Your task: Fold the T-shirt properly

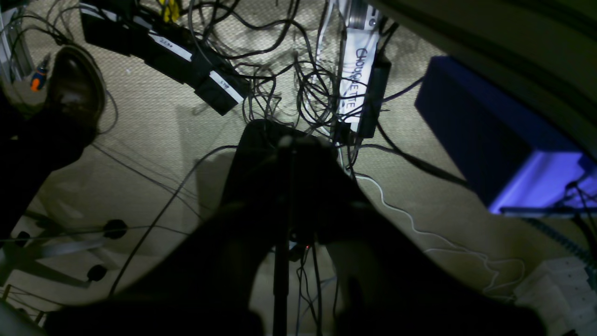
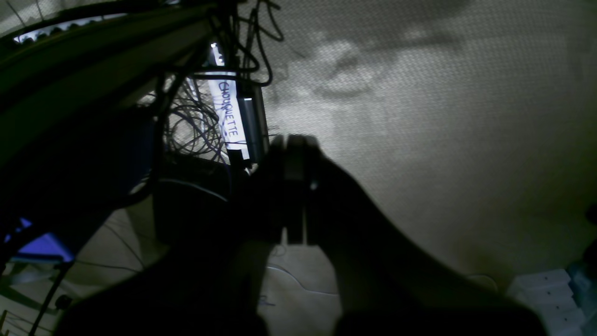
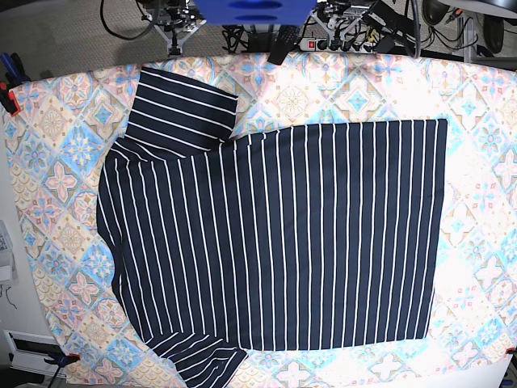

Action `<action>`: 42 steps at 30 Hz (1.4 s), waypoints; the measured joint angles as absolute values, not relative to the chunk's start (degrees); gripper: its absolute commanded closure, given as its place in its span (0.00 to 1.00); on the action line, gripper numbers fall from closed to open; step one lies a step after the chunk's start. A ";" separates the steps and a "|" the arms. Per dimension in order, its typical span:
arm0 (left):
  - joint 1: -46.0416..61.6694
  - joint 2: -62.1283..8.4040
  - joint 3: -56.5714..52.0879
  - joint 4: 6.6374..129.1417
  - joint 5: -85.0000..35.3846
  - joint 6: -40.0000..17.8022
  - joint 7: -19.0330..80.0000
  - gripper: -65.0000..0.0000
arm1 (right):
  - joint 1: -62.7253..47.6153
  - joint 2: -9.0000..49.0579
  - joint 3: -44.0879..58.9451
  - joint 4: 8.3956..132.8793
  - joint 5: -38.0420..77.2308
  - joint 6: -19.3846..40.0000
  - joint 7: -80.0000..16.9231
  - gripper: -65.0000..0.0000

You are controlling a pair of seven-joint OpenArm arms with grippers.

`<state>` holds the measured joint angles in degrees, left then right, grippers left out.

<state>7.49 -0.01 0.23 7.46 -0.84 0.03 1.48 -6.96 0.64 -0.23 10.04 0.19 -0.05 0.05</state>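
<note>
The dark navy T-shirt with thin white stripes lies spread flat on the table in the base view, with both sleeves at the left and the straight hem at the right. The upper sleeve is spread out; the lower sleeve reaches the front edge. Neither gripper is over the shirt. My left gripper is shut and empty, hanging over the floor. My right gripper is shut and empty, also over the floor. The shirt does not show in either wrist view.
A pastel tile-patterned cloth covers the table under the shirt. Arm bases and a blue box stand behind the back edge. Below the left wrist lie tangled cables, a power strip, a blue box and a shoe.
</note>
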 measured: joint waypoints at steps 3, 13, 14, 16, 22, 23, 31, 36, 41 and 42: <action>7.49 -0.01 0.23 7.46 -0.84 0.03 1.45 1.00 | -6.98 0.67 -0.23 10.04 0.19 -0.08 0.03 1.00; 7.51 -0.01 0.23 7.46 -0.84 0.03 1.45 1.00 | -6.96 0.67 -0.23 10.04 0.19 -0.08 0.05 1.00; 7.51 -0.01 0.23 7.46 -0.84 0.03 1.45 1.00 | -6.96 0.64 -0.23 10.04 0.19 -0.08 0.05 1.00; 7.51 -0.01 0.23 7.46 -0.84 0.03 1.45 1.00 | -6.98 0.67 -0.23 10.04 0.19 -0.08 0.03 1.00; 7.51 -0.01 0.23 7.46 -0.84 0.03 1.48 1.00 | -6.98 0.64 -0.23 10.04 0.19 -0.08 0.05 1.00; 7.51 -0.01 0.23 7.46 -0.84 0.03 1.45 1.00 | -7.03 0.64 -0.23 10.04 0.19 -0.08 0.08 1.00; 7.51 -0.01 0.23 7.46 -0.84 0.05 1.48 1.00 | -7.90 0.67 -0.23 10.13 0.19 -0.08 0.23 1.00; 8.51 -0.03 0.25 7.46 -0.82 0.03 1.19 1.00 | -8.62 0.67 -0.23 10.28 0.19 -0.03 0.97 1.00; 11.77 -0.54 0.25 9.45 -0.40 0.01 1.74 1.00 | -11.03 1.93 -0.38 10.13 0.19 0.10 0.21 1.00; 12.91 -0.99 0.27 10.85 -0.47 -0.08 1.50 1.00 | -11.79 2.17 -0.38 10.31 0.19 0.10 0.78 1.00</action>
<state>12.91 -0.99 0.27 10.85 -0.47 -0.08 1.50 -11.79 2.17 -0.38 10.31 0.19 0.10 0.78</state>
